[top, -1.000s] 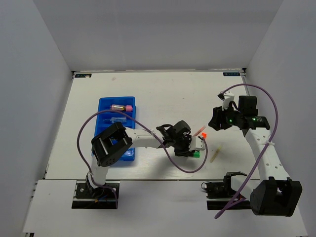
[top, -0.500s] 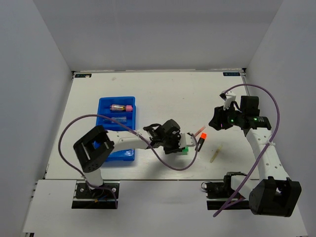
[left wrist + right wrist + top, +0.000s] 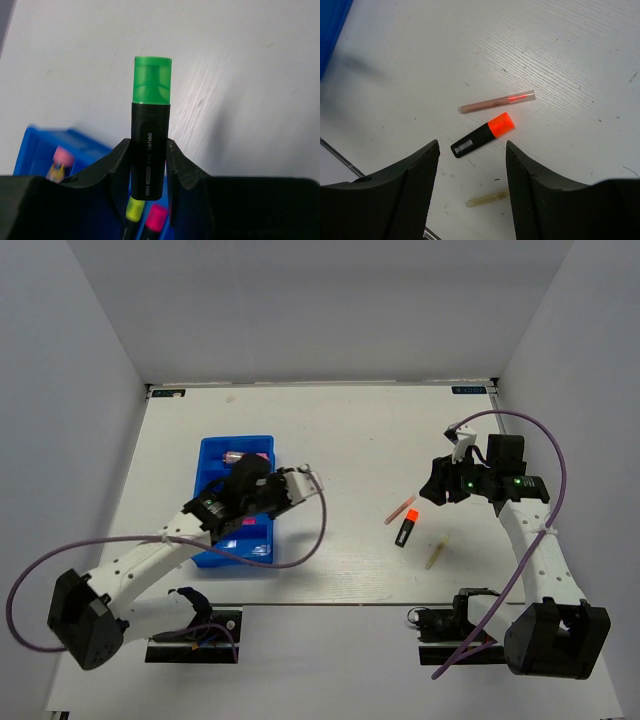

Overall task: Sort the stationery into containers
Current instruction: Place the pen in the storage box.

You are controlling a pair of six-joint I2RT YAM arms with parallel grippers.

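Item: black highlighter with green cap [image 3: 150, 127], gripped by its barrel between the partly closed jaws of the left gripper [image 3: 148, 147], above the right rim of the bright blue ribbed plastic tray [image 3: 215, 448]. Right gripper [image 3: 472, 146]: jaws apart, holding nothing, above the white table [image 3: 570, 50]. Lying there, right of the tray: orange-capped black highlighter [image 3: 482, 134], thin pink stick [image 3: 495, 102], thin beige stick [image 3: 487, 199]

The green-capped highlighter [image 3: 151, 127] and orange-capped highlighter [image 3: 482, 135] are black-bodied, the tray [image 3: 205, 465] bright blue.
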